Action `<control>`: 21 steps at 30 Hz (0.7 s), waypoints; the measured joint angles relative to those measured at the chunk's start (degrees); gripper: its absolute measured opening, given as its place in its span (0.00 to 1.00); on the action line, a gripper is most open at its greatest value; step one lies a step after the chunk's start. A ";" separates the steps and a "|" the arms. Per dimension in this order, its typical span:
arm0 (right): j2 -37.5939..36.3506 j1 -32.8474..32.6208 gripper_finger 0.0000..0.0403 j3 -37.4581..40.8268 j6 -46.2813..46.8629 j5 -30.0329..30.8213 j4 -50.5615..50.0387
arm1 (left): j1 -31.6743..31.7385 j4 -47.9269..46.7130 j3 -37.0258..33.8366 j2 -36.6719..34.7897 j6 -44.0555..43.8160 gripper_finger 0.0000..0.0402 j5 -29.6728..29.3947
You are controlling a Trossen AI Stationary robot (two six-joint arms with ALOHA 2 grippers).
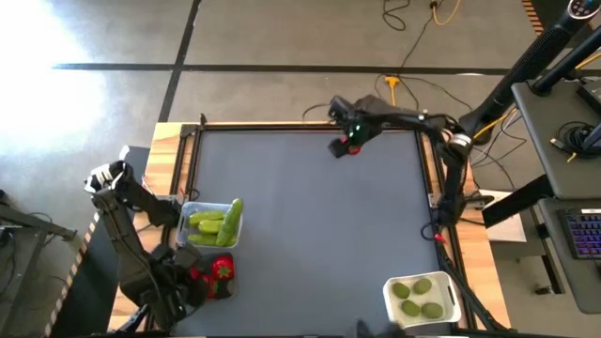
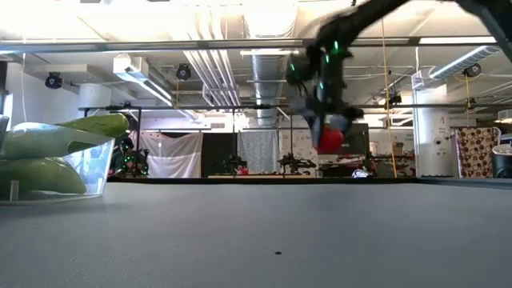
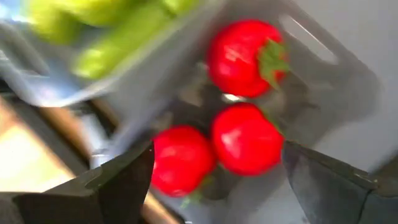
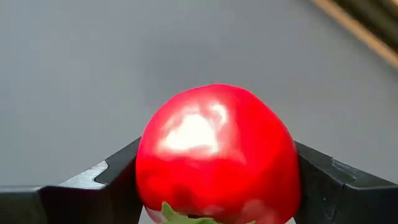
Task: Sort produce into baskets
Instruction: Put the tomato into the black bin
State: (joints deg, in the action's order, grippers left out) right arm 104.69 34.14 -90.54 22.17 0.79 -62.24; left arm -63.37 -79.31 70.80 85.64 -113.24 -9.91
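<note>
Grey tabletop (image 1: 310,235) | right gripper (image 1: 349,145) clamped on tomato (image 4: 217,155), lifted near far edge, for carrying to dark basket (image 1: 214,278) at near-left corner | left gripper (image 3: 214,186) held wide above three tomatoes there

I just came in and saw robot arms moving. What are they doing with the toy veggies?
They are sorting toy produce into baskets. The right claw is shut on a red tomato, held up off the table at its far edge. The left claw hangs open over the dark basket, which has three tomatoes. Cucumbers fill the clear basket, and limes sit in the white basket.
</note>
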 joint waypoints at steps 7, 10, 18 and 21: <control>-5.44 -18.66 0.71 -0.02 16.58 -0.72 0.74 | 0.00 21.52 -12.42 -2.61 3.16 0.83 -0.07; -6.10 -26.61 0.71 -0.04 24.79 0.15 2.36 | 0.00 27.16 -15.20 -2.18 3.31 0.83 -0.11; -4.48 -43.35 0.71 -0.02 42.96 3.06 5.83 | -1.29 31.60 -15.71 0.96 9.81 0.83 -0.62; -4.33 -47.58 0.71 -0.02 48.02 3.72 6.88 | -1.47 34.36 -15.69 1.15 12.07 0.83 -1.19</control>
State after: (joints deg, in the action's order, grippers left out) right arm 100.35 -13.44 -90.56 70.19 4.51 -55.36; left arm -64.85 -44.95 55.11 86.79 -101.17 -11.09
